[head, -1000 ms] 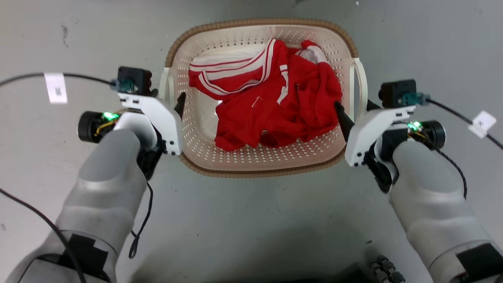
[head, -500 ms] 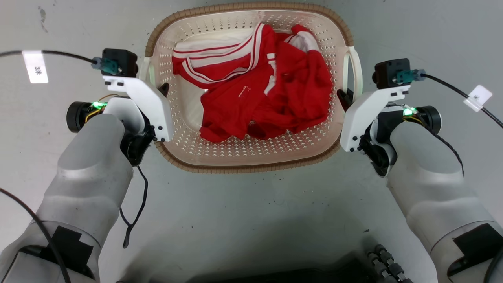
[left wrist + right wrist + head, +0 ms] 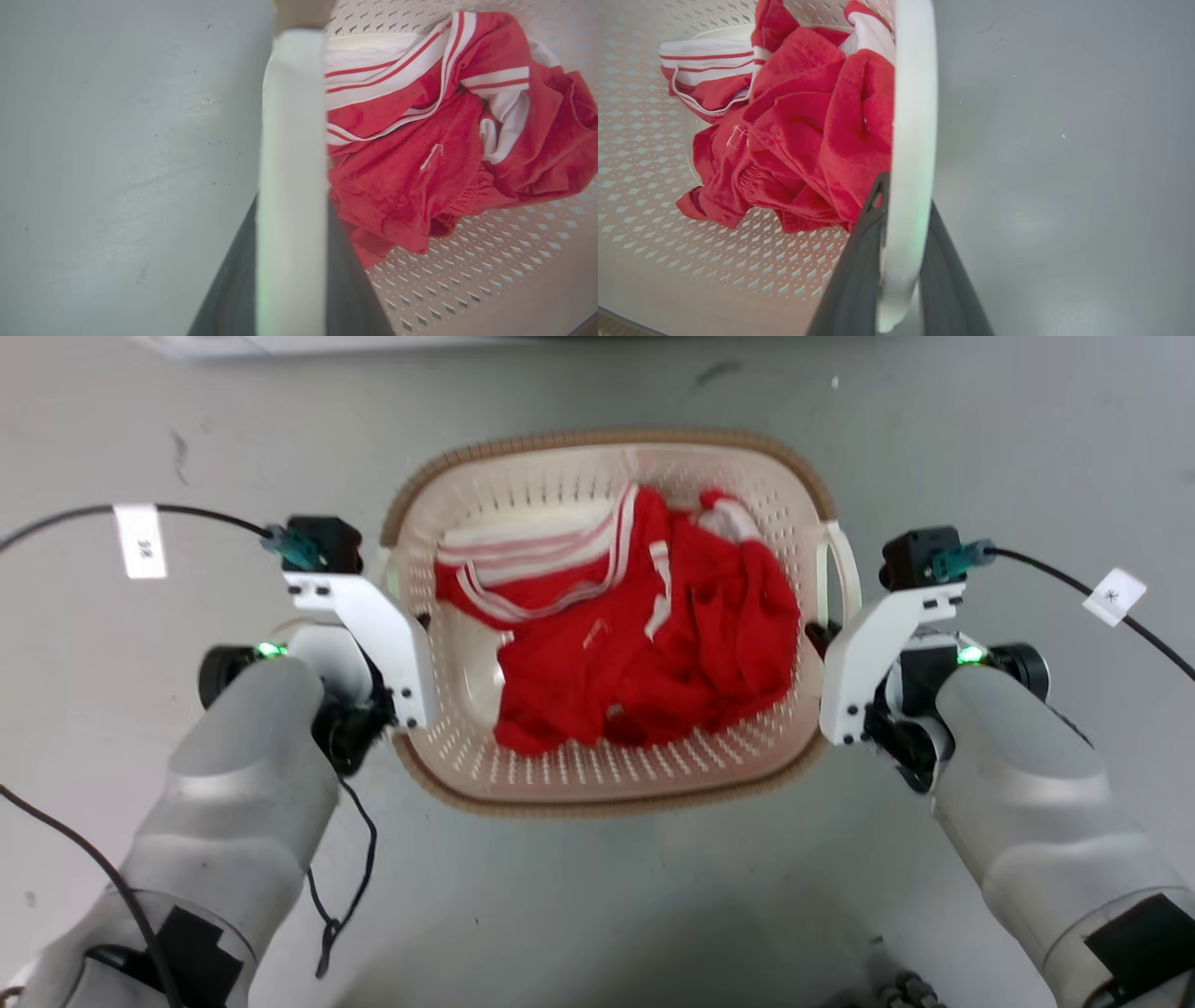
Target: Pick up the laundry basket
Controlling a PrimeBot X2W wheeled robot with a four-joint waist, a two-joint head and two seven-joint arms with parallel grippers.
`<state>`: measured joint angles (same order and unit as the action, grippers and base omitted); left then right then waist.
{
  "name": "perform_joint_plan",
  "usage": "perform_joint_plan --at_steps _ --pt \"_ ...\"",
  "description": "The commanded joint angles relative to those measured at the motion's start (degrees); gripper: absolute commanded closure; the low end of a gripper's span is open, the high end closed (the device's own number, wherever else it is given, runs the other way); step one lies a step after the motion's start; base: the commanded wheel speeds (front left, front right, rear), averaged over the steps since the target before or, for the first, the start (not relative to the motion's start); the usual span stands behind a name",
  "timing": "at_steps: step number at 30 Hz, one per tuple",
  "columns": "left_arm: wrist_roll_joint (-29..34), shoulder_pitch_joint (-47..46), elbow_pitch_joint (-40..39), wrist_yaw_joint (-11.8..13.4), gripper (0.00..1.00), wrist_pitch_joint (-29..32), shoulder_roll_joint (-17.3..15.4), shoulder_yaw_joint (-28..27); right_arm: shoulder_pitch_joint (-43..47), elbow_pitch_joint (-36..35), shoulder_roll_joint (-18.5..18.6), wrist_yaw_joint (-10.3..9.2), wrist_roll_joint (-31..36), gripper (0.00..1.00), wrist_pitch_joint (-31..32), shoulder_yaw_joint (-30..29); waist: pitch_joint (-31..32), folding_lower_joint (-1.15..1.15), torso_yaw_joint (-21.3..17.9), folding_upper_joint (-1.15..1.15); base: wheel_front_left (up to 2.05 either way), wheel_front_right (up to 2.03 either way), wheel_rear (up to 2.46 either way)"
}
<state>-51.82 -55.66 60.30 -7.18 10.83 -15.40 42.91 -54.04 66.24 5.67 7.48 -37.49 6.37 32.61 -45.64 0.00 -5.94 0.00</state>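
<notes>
Both tools have drawn shut over the last second: the dark fingers that stood open inside the rim now lie tucked against the basket's two sides.

From the head view, the cream-white perforated plastic laundry basket (image 3: 560, 775) with its brown woven-look rim lies squarely between the two pale forearms, over the grey floor (image 3: 597, 915). Whether it rests on the floor or hangs just clear cannot be told. The left tool (image 3: 408, 616) is at the basket's left side, the right tool (image 3: 827, 637) at its right side. A crumpled red garment with white stripes (image 3: 644, 653) lies heaped inside.

From the left wrist view, the left white loop handle (image 3: 292, 116) runs up the middle, pinched between two dark fingers (image 3: 224, 289). One finger is outside over the floor, the other inside the basket beside the garment.

From the right wrist view, the right white loop handle (image 3: 915, 93) is clamped likewise between that tool's fingers (image 3: 857, 266), the red cloth just beside its inner edge.
</notes>
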Motion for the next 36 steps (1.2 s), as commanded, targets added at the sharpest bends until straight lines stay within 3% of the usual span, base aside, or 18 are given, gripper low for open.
perform_joint_plan --at_steps 1,17,27,36 --pt "-1.07 1.33 -0.16 -0.57 1.0 1.26 1.03 1.29 1.09 -0.37 0.78 0.02 -1.23 1.0 1.56 1.15 4.55 0.0 1.02 0.0 0.0 0.0 0.0" --pt "-11.9 9.76 -0.35 -0.66 1.0 8.02 1.8 6.68 7.69 -0.61 3.12 0.02 -11.07 1.0 15.68 7.69 24.72 0.0 1.65 0.0 0.0 0.0 0.0" --pt "-16.85 12.76 0.66 -0.69 1.0 15.2 2.19 8.27 9.56 0.52 4.02 0.02 -14.92 1.0 23.91 9.59 33.15 0.0 2.49 0.0 0.0 0.0 0.0" --pt "-20.37 16.09 2.53 -0.69 1.0 19.36 2.71 8.8 10.81 3.79 2.38 0.02 -17.52 1.0 30.46 9.91 39.53 0.0 2.01 0.0 0.0 0.0 0.0"
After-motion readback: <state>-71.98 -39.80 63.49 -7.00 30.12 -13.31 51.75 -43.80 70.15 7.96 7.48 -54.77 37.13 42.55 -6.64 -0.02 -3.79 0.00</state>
